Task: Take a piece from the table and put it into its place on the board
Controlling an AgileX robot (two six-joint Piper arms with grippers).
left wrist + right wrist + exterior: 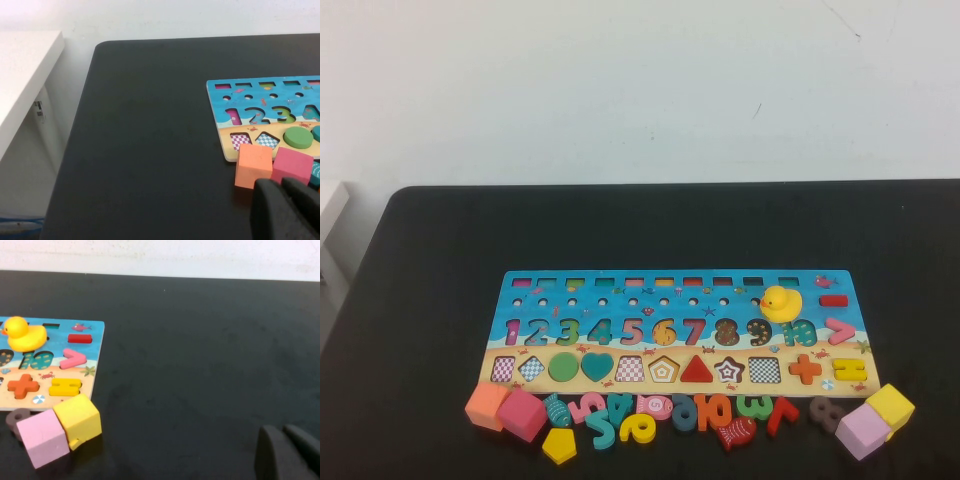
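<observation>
A: Nearest the raised camera, the yellow pentagon block (559, 445) is lying flat on the black table (420, 300), just in front of the pink cube (523, 414) and the orange cube (486, 405). It is sitting loose among the scattered numerals (700, 412), clear of the board.

B: And the spot it belongs in?

A: The pentagon recess (664, 369), with its nested brown-and-white outlines, is showing empty in the bottom row of the puzzle board (678, 330), between a checkered square recess (630, 369) and the red triangle (696, 370). So the piece is waiting well apart from its place, ahead and to the right of where it lies.

B: What are the arms doing?

A: Neither arm is showing from above. Both seem to be sitting parked, I'd judge. The left gripper (287, 210) is hanging well above the table near the orange cube (254, 165) at the board's left end, its dark fingers (272, 212) pressed together with nothing between them. The right gripper (290, 452) is hovering over bare table well to the right of the yellow cube (78, 419) and the lilac cube (43, 436); its fingers (272, 455) are meeting too, gripping nothing.

B: Which one is suited to fetch it?

A: The left, probably, since the pentagon is lying on its side. It would need to open its fingers first.
</observation>
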